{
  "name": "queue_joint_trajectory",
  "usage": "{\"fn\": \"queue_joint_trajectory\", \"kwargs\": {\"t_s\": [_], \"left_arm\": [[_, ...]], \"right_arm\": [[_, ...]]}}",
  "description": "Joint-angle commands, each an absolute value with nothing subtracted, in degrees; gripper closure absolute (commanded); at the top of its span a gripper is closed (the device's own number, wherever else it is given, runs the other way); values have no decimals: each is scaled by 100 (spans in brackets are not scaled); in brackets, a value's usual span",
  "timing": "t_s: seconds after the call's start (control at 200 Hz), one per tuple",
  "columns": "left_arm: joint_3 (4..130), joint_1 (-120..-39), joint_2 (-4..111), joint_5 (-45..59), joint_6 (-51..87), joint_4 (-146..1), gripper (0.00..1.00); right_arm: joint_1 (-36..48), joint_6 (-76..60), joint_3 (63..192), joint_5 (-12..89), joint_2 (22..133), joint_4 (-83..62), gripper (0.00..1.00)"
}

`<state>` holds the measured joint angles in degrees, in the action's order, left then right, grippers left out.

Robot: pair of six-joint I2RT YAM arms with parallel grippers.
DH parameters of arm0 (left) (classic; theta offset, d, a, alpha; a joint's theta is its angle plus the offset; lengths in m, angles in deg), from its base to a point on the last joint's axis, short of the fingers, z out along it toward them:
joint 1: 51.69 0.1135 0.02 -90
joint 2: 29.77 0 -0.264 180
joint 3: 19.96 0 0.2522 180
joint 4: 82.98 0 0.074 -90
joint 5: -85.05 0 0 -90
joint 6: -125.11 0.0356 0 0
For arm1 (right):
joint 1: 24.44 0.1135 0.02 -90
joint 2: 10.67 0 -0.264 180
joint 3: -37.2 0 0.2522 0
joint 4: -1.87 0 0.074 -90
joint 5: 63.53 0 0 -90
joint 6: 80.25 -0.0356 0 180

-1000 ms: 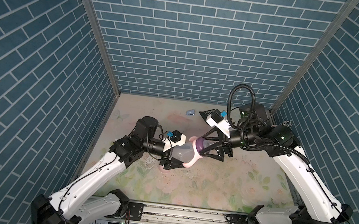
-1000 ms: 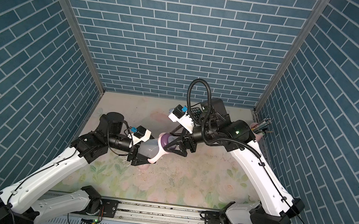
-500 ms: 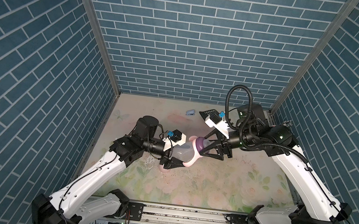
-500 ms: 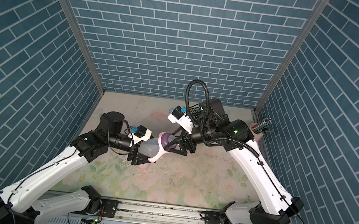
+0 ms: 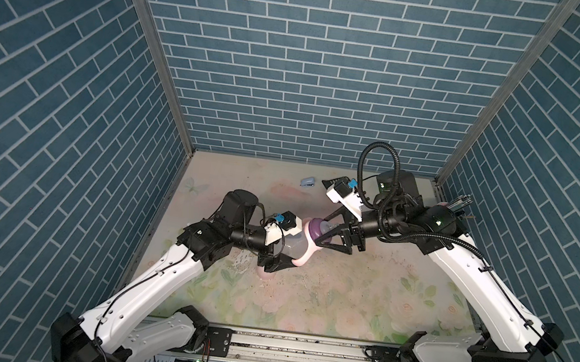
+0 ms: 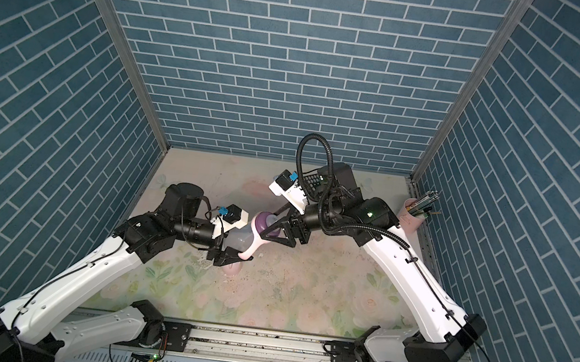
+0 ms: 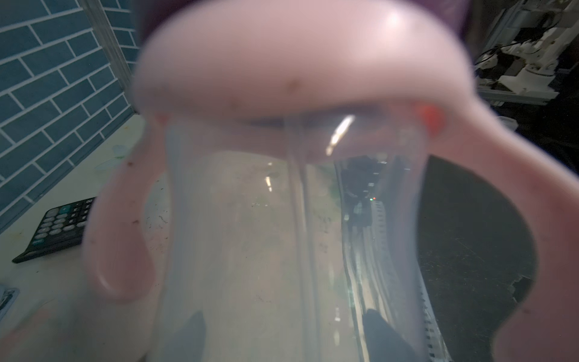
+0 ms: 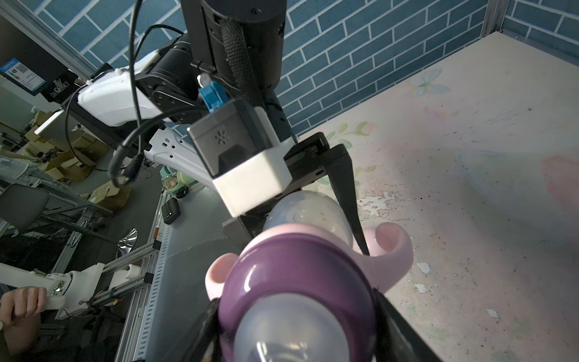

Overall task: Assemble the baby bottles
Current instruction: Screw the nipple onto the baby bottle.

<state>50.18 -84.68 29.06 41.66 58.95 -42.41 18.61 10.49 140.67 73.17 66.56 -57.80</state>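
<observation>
Purple plastic sits between the jaws of your right gripper [image 5: 320, 230]: its 2 black fingers [image 8: 390, 329] press on opposite sides of the purple collar [image 8: 297, 282], and the clear teat [image 8: 291, 338] bulges out toward that wrist camera. Your left gripper [image 6: 241, 243] is clamped around the clear bottle body [image 7: 282, 235], with 1 of its jaws running along the side, so you have the baby bottle held from both ends. It hangs tilted above the floral mat [image 5: 341, 301], near the middle of the table, and in both top views the collar end is higher and points at your right arm. The pink ring [image 7: 297, 62] sits on the neck directly under the collar, touching it, and its 2 curved handles [image 8: 391, 250] sweep back along the body with a gap between. Whether the collar is fully seated on the neck, you cannot tell from these views. The pink dome cap [image 6: 232, 269] lies on the mat just below your left gripper, apart from the bottle. A black calculator [image 7: 59, 225] lies toward the back wall with a small blue object [image 5: 307, 181] near it, and the pink cup of pens [image 6: 409, 219] stands by the wall on your right, well apart from the bottle.
</observation>
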Motion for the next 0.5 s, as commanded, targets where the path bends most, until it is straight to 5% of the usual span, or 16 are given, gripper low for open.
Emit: {"fn": "queue_joint_trajectory", "kwargs": {"t_s": [0.0, 0.495], "left_arm": [[4993, -8555, 2755, 2633, 6059, -4741, 100], [4267, -8790, 2017, 1237, 6092, -5770, 100]], "right_arm": [[1829, -325, 13728, 6846, 6742, -5180, 100], [1557, -1690, 13262, 6712, 6861, -4130, 100]]}}
